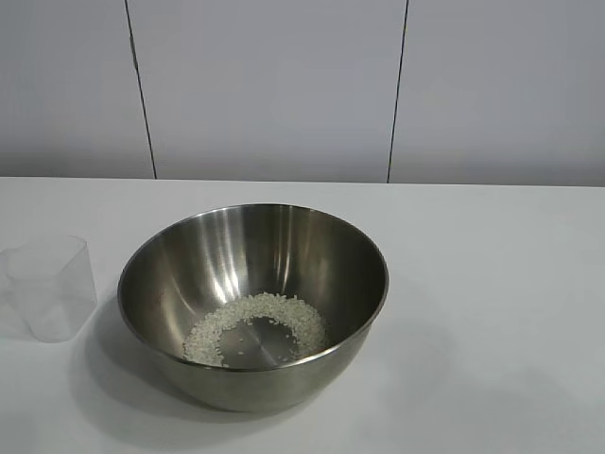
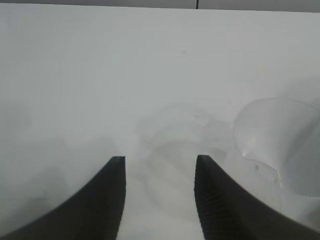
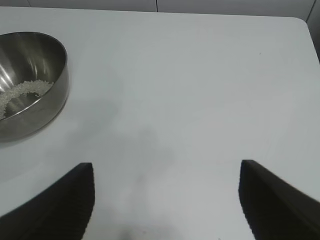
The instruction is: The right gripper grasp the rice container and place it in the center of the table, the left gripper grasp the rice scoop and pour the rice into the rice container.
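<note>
The rice container (image 1: 253, 303), a shiny steel bowl, stands in the middle of the white table (image 1: 492, 284), with a ring of rice (image 1: 255, 326) on its bottom. It also shows in the right wrist view as the rice container (image 3: 30, 85). The rice scoop (image 1: 49, 287), a translucent cup, stands upright and empty at the bowl's left. In the left wrist view the rice scoop (image 2: 280, 142) sits beside my left gripper (image 2: 160, 162), which is open with bare table between its fingers. My right gripper (image 3: 167, 167) is wide open over bare table, apart from the bowl. Neither arm shows in the exterior view.
A white panelled wall (image 1: 274, 85) runs behind the table's far edge. The table's rounded corner (image 3: 302, 22) shows in the right wrist view.
</note>
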